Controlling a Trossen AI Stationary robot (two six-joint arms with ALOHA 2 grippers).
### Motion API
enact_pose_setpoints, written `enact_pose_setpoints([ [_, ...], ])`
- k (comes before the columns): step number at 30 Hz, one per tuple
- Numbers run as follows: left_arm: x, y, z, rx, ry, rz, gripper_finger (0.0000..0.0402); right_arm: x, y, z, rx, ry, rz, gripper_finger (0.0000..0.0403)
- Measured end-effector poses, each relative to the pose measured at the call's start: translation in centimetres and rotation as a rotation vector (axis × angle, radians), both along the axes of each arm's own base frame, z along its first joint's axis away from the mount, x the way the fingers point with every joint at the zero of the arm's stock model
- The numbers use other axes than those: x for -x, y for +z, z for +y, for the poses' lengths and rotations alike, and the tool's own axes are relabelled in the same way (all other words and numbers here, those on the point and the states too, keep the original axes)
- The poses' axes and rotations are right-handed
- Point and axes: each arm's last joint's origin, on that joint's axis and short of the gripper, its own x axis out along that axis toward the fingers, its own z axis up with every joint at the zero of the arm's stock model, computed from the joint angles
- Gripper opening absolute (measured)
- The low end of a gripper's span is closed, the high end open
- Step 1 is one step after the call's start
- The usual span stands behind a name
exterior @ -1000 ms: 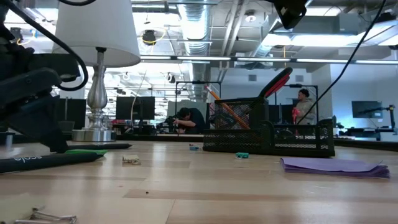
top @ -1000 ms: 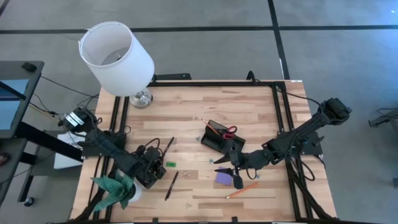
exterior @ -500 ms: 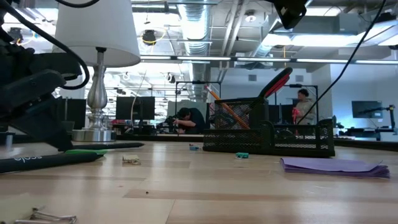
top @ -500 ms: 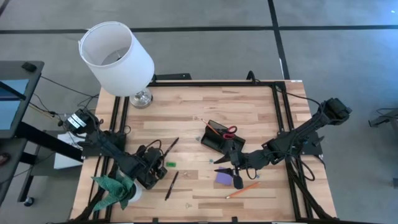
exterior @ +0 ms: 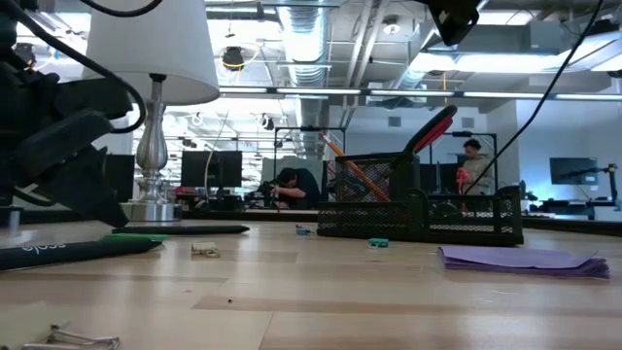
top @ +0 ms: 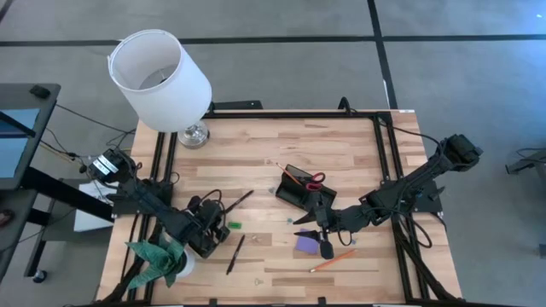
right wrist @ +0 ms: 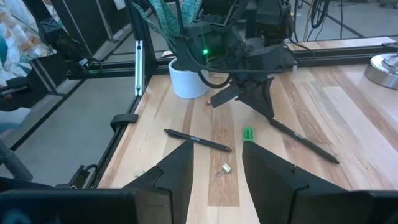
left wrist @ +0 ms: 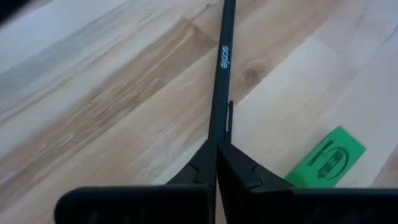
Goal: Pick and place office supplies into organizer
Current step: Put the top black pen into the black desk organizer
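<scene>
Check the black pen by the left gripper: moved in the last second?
Yes. The left gripper has shut on the black pen, and its far tip has swung away from the green eraser, toward the organizer.

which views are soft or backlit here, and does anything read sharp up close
Low view: bright ceiling lights behind leave the lamp and the left end effector dark, and the near tabletop is soft. Left wrist view: the lettering on the black pen reads crisp, as does the green eraser. High view: even light, faint shadows.
</scene>
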Motion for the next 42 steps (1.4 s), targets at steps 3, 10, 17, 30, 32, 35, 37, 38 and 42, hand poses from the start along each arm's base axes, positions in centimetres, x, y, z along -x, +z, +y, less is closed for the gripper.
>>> enact_pose_setpoints([
  [3, -0.01, 0.02, -0.01, -0.011, -0.02, 0.012, 0.0002, 0.0, 0.0, 0.0, 0.0, 0.0, 0.0, 0.0134],
  [10, -0.02, 0.06, -0.06, -0.025, -0.061, 0.042, 0.0009, 0.0, 0.0, 0.0, 0.0, 0.0, 0.0, 0.0134],
  [17, -0.02, 0.07, -0.1, -0.039, -0.096, 0.067, 0.008, 0.0, 0.0, 0.0, 0.0, 0.0, 0.0, 0.0134],
  [30, -0.05, 0.17, 0.04, -0.069, -0.076, 0.041, 0.015, 0.0, 0.0, 0.0, 0.0, 0.0, 0.0, 0.0134],
  [32, -0.04, 0.16, 0.04, -0.062, -0.067, 0.035, 0.015, 0.0, 0.0, 0.0, 0.0, 0.0, 0.0, 0.0134],
  [35, -0.05, 0.17, 0.03, -0.058, -0.062, 0.032, 0.015, 0.0, 0.0, 0.0, 0.0, 0.0, 0.0, 0.0134],
  [37, -0.05, 0.17, 0.03, -0.063, -0.068, 0.036, 0.015, 0.0, 0.0, 0.0, 0.0, 0.0, 0.0, 0.0134],
  [38, -0.06, 0.19, 0.03, -0.067, -0.071, 0.036, 0.015, 0.0, 0.0, 0.0, 0.0, 0.0, 0.0, 0.0134],
  [42, -0.07, 0.2, 0.05, -0.079, -0.078, 0.036, 0.015, -0.02, 0.04, -0.02, -0.001, -0.002, -0.004, 0.0134],
])
